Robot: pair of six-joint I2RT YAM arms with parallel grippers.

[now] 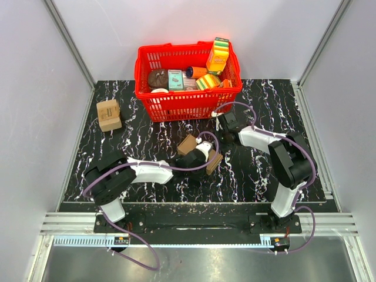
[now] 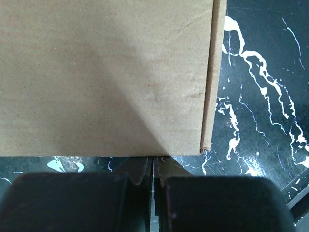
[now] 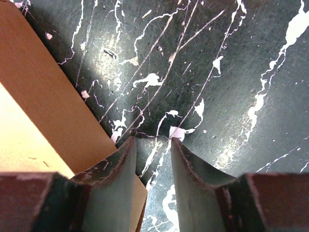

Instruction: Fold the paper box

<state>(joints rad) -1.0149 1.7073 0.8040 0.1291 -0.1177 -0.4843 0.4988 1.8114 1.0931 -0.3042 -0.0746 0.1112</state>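
Note:
The paper box [image 1: 187, 144] is plain brown cardboard lying at the middle of the black marble table, partly hidden under my left gripper [image 1: 198, 155]. In the left wrist view a flat cardboard panel [image 2: 106, 77] fills the upper frame. My left gripper [image 2: 154, 166] is shut, its tips meeting at the panel's near edge, and nothing shows between them. My right gripper [image 1: 224, 126] hovers just right of the box, by the basket's front corner. In the right wrist view the right gripper [image 3: 152, 139] stands open over bare table, with a cardboard flap [image 3: 38, 96] beside and under its left finger [image 3: 118, 179].
A red basket [image 1: 188, 104] with several colourful packages stands at the back centre. A small tan cube-shaped box [image 1: 109, 114] sits at the back left. Grey walls enclose the table on three sides.

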